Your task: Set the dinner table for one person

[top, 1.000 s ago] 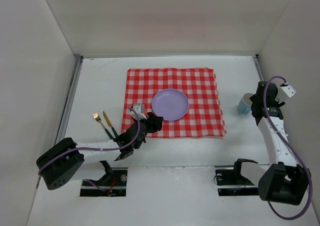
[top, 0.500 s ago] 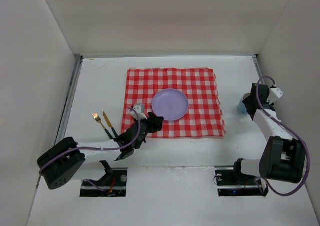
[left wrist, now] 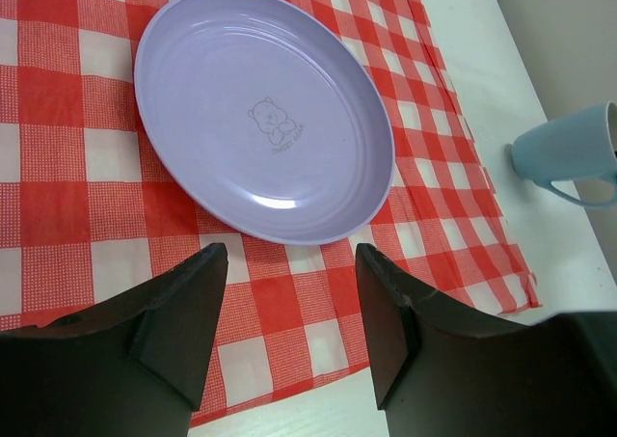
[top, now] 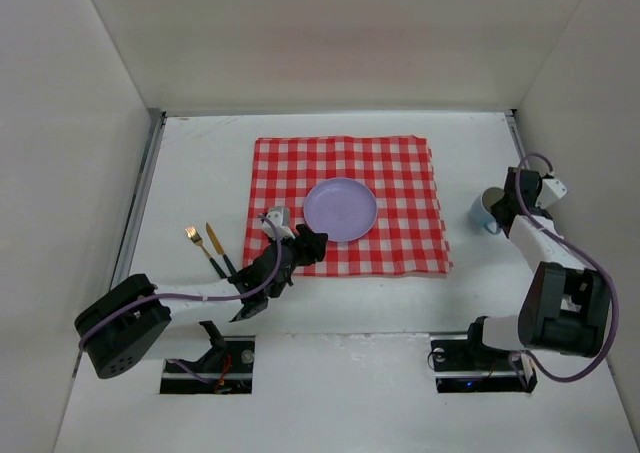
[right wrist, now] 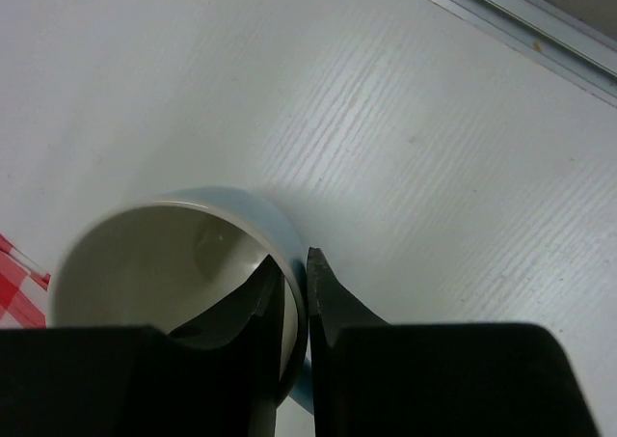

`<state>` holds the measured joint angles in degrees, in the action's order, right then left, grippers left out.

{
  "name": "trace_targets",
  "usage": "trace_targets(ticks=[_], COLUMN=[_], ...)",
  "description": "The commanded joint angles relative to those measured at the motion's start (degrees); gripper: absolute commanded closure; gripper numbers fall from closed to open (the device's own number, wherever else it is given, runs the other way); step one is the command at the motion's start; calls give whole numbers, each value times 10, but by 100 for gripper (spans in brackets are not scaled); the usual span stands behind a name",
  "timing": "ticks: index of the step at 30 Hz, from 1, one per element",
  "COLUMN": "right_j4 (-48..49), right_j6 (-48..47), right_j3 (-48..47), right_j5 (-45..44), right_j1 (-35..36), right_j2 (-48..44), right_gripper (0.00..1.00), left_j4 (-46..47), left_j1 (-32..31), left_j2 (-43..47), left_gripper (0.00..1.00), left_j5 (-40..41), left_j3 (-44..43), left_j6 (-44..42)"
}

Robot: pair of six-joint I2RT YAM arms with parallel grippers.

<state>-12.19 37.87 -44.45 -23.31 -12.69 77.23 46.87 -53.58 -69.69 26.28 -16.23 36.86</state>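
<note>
Mug [right wrist: 183, 263] rim pinched; nothing visible inside.

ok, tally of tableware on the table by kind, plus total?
plate: 1
mug: 1
fork: 1
knife: 1
cloth: 1
Total: 5

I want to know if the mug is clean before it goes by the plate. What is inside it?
Inside the mug, only a pale bare wall shows, plus one finger of the right gripper hooked over the rim; that finger hides the bottom.
</note>
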Motion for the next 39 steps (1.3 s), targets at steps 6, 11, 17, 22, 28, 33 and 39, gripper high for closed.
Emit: trace_targets(ticks=[6, 11, 17, 22, 28, 33, 39], right_j4=[-35, -39, -92, -146, -208, -246, -275], right_j6=[-29, -48, -62, -77, -90, -100, -105], right_j3=[-148, -272, -454, -573, -657, -693, -709], right_j5=[-6, 17, 46, 39, 41, 46, 59], right_j1=[89, 172, 220, 236, 237, 237, 234], right_j2=[-34, 82, 250, 353, 419, 453, 484], right_gripper=[86, 86, 86, 86, 85, 85, 81], left_j4=[32, 32, 32, 32, 32, 33, 33], left_j1=[-2, -2, -2, -1, 4, 7, 9], left_j2=[-6, 0, 10, 9, 2, -1, -9], left_gripper=[47, 47, 47, 47, 47, 47, 47], left_j5=[1, 4, 6, 6, 6, 6, 6], left_j3=[-21, -19, -16, -15, -16, -15, -17], left_j6=[-2, -7, -8, -8, -7, -5, -4])
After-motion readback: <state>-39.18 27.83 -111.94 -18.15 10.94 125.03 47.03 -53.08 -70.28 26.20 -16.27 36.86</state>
